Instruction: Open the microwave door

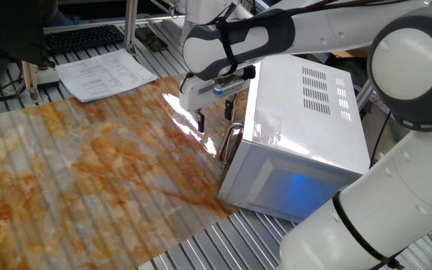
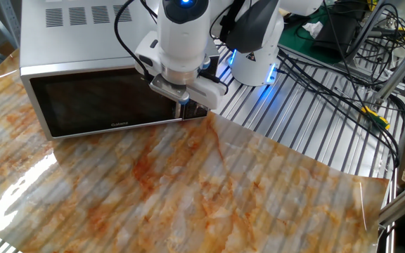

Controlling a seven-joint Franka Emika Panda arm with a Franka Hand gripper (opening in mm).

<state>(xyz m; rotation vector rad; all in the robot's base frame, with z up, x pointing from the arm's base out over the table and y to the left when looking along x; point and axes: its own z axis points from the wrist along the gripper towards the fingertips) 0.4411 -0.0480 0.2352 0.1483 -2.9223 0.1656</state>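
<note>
In one fixed view, a keyboard [image 1: 81, 37] and a stack of printed papers [image 1: 105, 75] are seen at the far left, on the slatted metal surface behind the tabletop [image 1: 73, 180], which is covered by a marbled orange and grey sheet. Further right, the claw [image 1: 214, 118] is held pointing downward just in front of the microwave [image 1: 306, 127]. Its two dark fingers [image 1: 201, 121] are spread apart, both beyond the top of the curved silver handle [image 1: 229, 142]; nothing is seen to be gripped between them. The microwave door [image 1: 235, 161] is seen edge-on here and lies flush with the white body, so it is shut. The white arm [image 1: 411, 90] fills the right of this view.

In the other fixed view, the microwave door [image 2: 97, 102] is shown face-on at the left, its dark window closed against the casing, with the vented top panel [image 2: 83, 17] above it. At the door's right end the claw [image 2: 183, 102] is placed, its fingertips largely hidden by the wrist. Dark cables [image 2: 343, 63] are spread over the slatted surface at the right.
</note>
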